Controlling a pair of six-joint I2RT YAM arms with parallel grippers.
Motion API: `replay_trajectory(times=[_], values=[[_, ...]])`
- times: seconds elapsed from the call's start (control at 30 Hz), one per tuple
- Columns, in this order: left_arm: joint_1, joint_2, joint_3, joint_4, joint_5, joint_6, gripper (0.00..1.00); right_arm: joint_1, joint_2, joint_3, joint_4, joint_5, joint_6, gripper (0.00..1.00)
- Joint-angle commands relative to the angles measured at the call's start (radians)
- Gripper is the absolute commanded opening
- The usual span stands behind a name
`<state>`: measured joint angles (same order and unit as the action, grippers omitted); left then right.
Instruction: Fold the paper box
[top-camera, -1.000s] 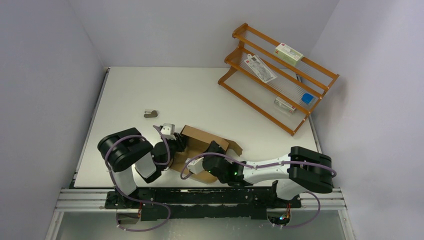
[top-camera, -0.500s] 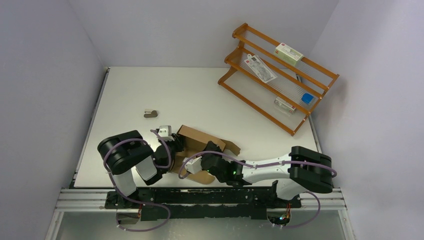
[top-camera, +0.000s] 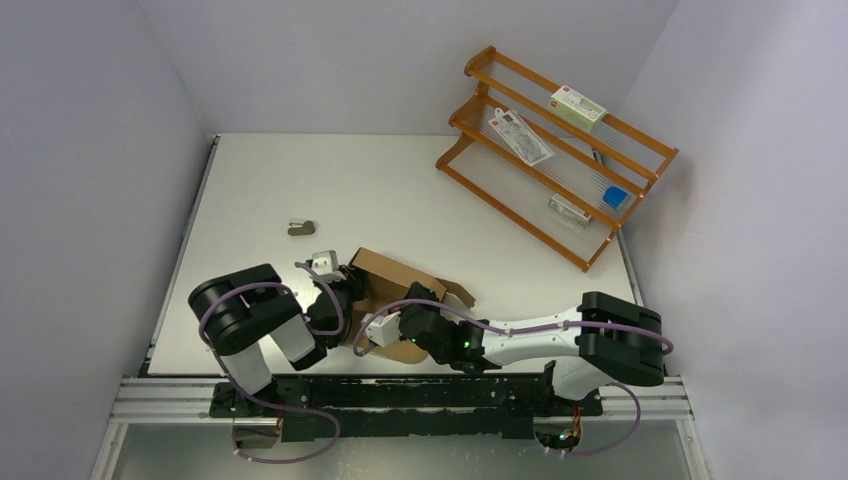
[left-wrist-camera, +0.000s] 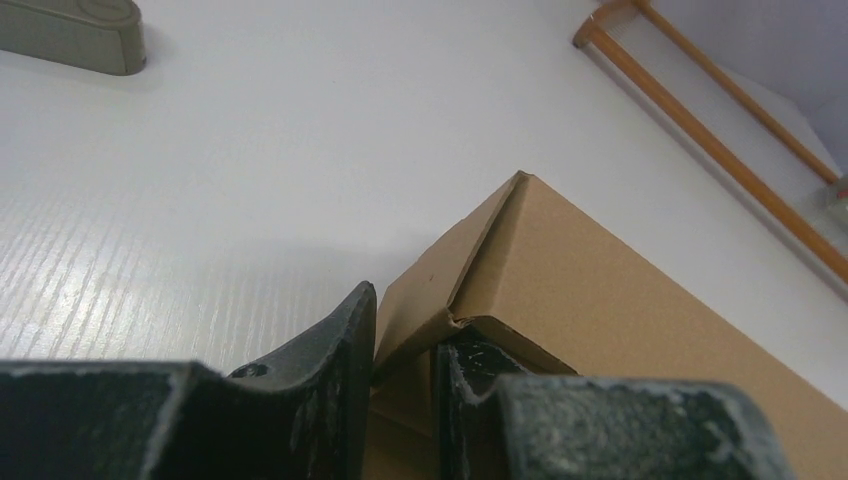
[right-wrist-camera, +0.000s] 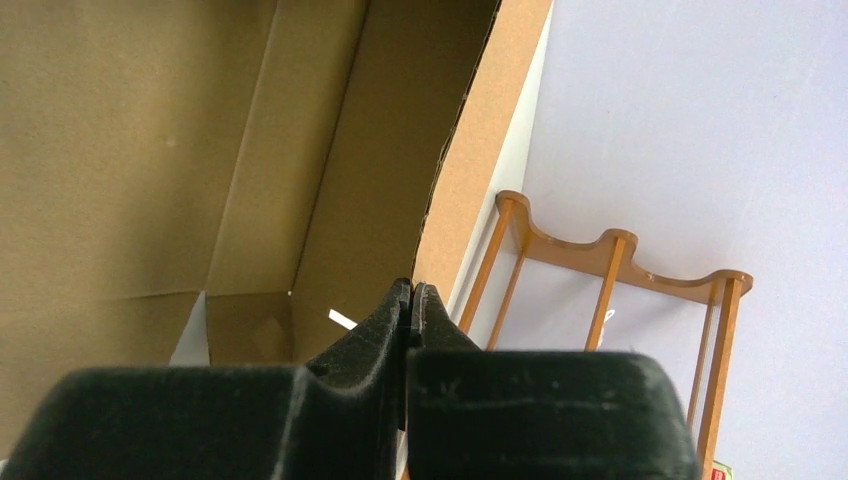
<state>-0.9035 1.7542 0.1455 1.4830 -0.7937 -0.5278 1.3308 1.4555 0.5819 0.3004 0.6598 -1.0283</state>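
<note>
1 paper box (top-camera: 405, 285), brown cardboard, part-folded with walls up, sits at the worktop's (top-camera: 400, 190) near edge, about mid-width. 2 arms on it: left tool (left-wrist-camera: 405, 335) pinches the box's corner wall, cardboard between its fingers; right tool (right-wrist-camera: 411, 292) is at the open box, fingers pressed together on the edge of its wall, thin cardboard between them. 1 orange three-tier rack (top-camera: 510, 216) at the far right corner holds 4 items: white package (top-camera: 578, 105) on the top tier, clear-bagged packet (top-camera: 522, 136) on the middle, blue piece (top-camera: 615, 197) and small white pack (top-camera: 568, 210) on the bottom. 1 small grey object (top-camera: 300, 228) lies loose toward the left edge, apart from the box.
</note>
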Motion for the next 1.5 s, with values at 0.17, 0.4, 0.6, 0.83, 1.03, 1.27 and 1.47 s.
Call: replay_trajectory(times=[0.17, 0.4, 0.6, 0.83, 1.03, 1.27, 1.47], values=[[0.016, -0.198, 0.105, -0.352, -0.272, -0.277, 0.2, 0.01, 0.01, -0.03, -0.126, -0.054, 0.07, 0.0], [0.016, -0.091, 0.026, 0.037, -0.13, -0.077, 0.35, 0.004, -0.002, -0.047, -0.088, -0.067, 0.061, 0.0], [0.016, -0.088, -0.024, 0.157, -0.025, 0.027, 0.51, -0.007, 0.007, -0.054, -0.055, -0.069, 0.046, 0.0], [0.015, -0.234, -0.072, 0.003, 0.045, 0.063, 0.64, -0.013, 0.015, -0.065, -0.008, -0.069, 0.021, 0.02], [0.015, -0.465, -0.135, -0.241, 0.135, 0.057, 0.71, -0.031, 0.017, -0.068, 0.04, -0.072, -0.028, 0.06], [0.015, -0.965, -0.126, -0.853, 0.161, 0.018, 0.73, -0.067, 0.042, -0.051, 0.09, -0.101, -0.09, 0.07], [0.02, -1.318, -0.074, -1.295, 0.16, -0.043, 0.83, -0.072, 0.048, -0.025, 0.083, -0.101, -0.076, 0.14]])
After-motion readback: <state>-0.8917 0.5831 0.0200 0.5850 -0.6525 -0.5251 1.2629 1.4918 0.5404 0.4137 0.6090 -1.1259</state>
